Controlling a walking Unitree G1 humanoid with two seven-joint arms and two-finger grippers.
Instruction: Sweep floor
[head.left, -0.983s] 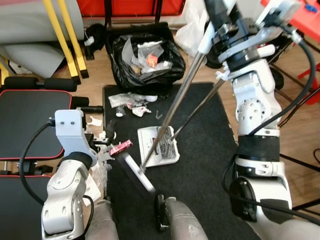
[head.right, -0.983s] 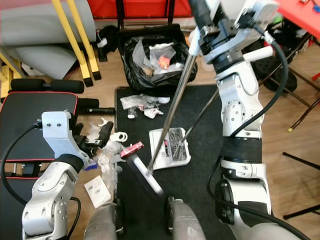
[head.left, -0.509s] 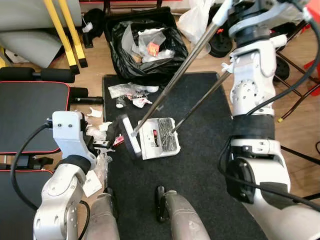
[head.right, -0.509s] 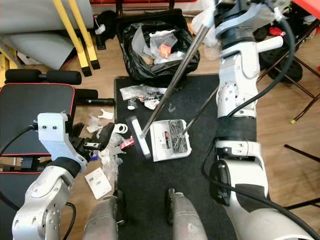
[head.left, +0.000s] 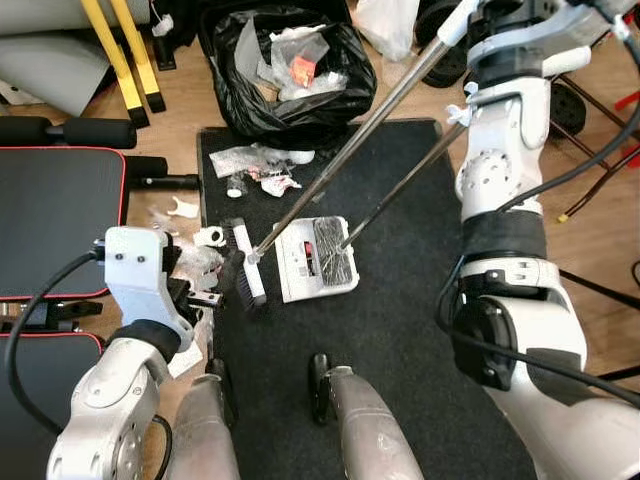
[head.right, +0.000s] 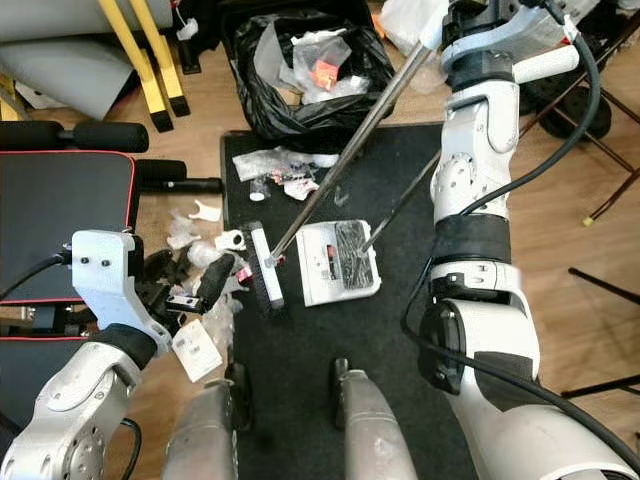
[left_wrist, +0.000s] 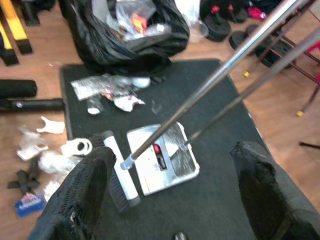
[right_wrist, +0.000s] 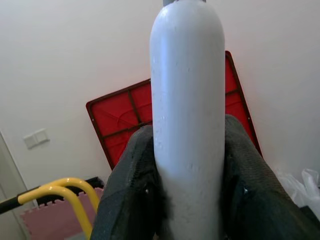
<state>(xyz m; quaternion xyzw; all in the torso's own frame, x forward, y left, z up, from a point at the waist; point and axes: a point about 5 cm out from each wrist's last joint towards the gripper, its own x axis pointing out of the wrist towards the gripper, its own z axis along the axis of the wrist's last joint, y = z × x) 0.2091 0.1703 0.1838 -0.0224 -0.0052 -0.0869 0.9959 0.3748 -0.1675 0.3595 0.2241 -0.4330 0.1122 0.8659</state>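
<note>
White scraps (head.left: 190, 262) beside broom (head.left: 243, 276), dustpan (head.left: 316, 259).

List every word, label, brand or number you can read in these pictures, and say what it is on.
No text here can be read.
White card on the floor by the left hand: print too small to read.
Red packet in the black trash bag: any print too blurred.
Dustpan on the black mat: red mark, too small to read.
Blue scrap on the floor: too blurred.
</note>
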